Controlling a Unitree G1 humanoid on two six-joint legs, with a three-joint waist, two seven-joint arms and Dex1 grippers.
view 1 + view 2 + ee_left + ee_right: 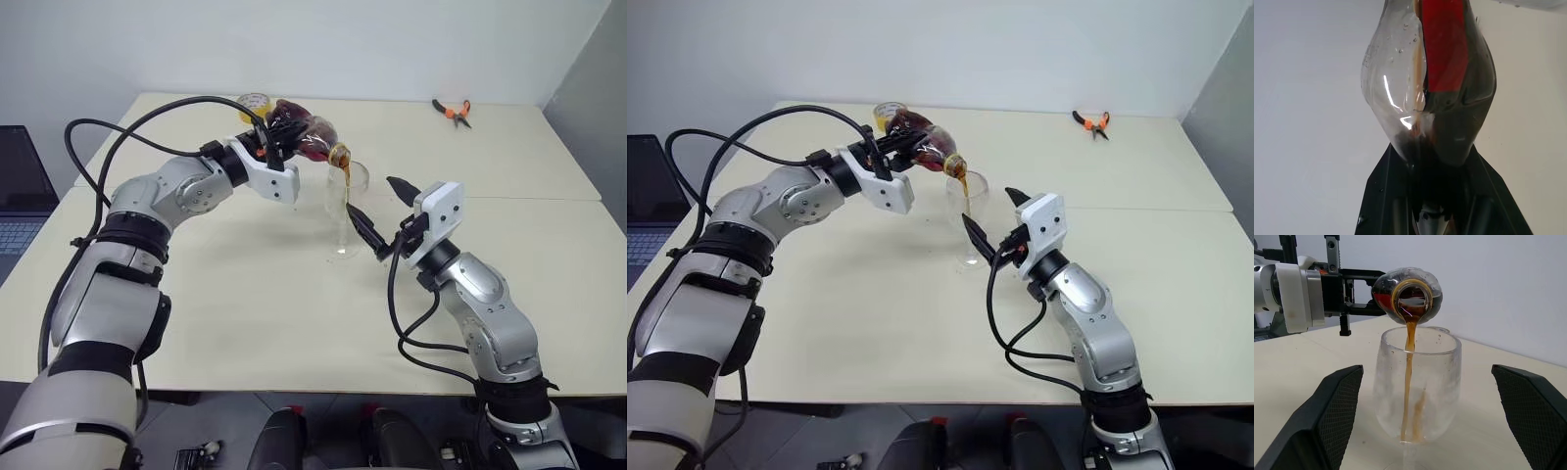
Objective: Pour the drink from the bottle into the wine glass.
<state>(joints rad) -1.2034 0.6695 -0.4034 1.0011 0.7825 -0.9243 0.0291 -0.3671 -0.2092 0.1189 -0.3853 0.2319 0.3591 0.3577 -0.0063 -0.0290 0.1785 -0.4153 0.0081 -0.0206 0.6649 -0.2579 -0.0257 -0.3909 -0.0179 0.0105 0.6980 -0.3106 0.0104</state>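
The bottle (306, 131) is tipped mouth-down over the wine glass (347, 210), with my left gripper (277, 137) shut on its belly. A thin brown stream of the drink (1409, 357) runs from the open mouth into the bowl, and a little pools at the bottom. More dark drink sits inside the bottle (1449, 127) beside its red label. The glass stands upright on the table. My right gripper (375, 200) stands open just short of the bowl; its two black fingers (1327, 421) are clear of the glass.
A yellow tape roll (253, 101) lies just behind the bottle. Orange-handled pliers (453, 111) rest at the far right of the beige table (245, 304). A laptop (15, 196) sits off the table's left edge.
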